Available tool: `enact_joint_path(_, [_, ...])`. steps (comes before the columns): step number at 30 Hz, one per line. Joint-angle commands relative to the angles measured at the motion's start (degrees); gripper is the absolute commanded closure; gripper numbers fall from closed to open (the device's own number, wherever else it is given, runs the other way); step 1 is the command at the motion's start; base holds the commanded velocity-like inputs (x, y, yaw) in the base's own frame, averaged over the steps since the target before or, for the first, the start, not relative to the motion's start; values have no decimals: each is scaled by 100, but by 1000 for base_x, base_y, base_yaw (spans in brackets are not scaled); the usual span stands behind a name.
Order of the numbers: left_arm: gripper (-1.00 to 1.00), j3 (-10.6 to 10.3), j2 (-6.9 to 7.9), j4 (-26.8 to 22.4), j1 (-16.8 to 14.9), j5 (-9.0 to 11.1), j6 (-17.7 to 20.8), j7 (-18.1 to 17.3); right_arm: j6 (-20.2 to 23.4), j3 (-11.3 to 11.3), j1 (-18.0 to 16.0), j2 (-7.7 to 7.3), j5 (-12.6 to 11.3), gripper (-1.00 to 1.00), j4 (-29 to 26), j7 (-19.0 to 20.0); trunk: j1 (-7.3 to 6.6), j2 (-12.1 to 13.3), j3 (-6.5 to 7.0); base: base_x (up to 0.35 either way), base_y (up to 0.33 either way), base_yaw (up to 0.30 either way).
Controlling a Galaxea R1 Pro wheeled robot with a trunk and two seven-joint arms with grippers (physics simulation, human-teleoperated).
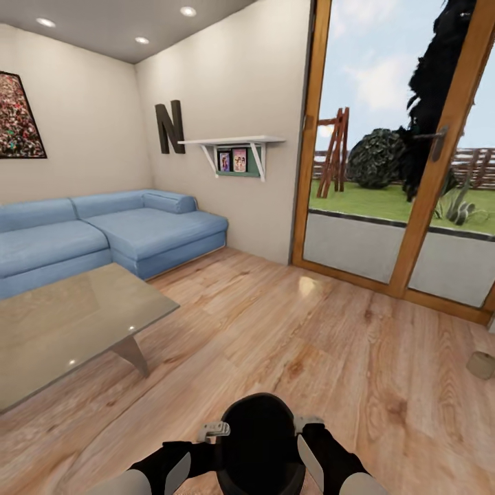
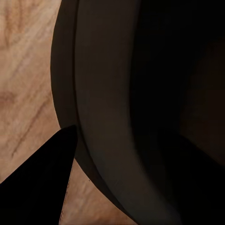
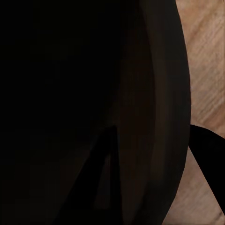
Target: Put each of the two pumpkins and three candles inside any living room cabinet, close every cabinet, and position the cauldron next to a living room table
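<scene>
The black cauldron (image 1: 258, 440) hangs low in front of me over the wooden floor, held from both sides. My left gripper (image 1: 213, 433) is shut on its left rim, and the left wrist view shows the rim (image 2: 103, 93) between the two fingers (image 2: 47, 178). My right gripper (image 1: 306, 423) is shut on the right rim, whose wall (image 3: 164, 70) runs between the fingers in the right wrist view. A beige candle (image 1: 481, 364) lies on the floor at the far right. The glass-topped table (image 1: 62, 323) stands to the front left. The pumpkins and the cabinet are out of view.
A blue corner sofa (image 1: 103, 234) lines the far left wall behind the table. A wood-framed glass door (image 1: 405, 206) to the garden takes up the right side. A wall shelf (image 1: 237, 148) hangs beside it. Open wooden floor (image 1: 289, 330) lies ahead.
</scene>
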Motion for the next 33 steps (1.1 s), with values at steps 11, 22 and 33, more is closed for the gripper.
enact_joint_path(11, [100, 23, 5, 11, -3, -57, 24, 5, 5, 28, -4, -3, 146, 100, -51, -49, -2, -3, -5, 0, 0, 265])
enact_joint_path(22, [100, 23, 5, 11, -3, -57, 24, 5, 5, 28, -4, -3, 146, 100, -51, -49, -2, -3, -5, 0, 0, 262])
enact_joint_path(33, [100, 23, 5, 11, -3, -57, 24, 5, 5, 28, -4, -3, 146, 100, -51, -49, -2, -3, -5, 0, 0, 254])
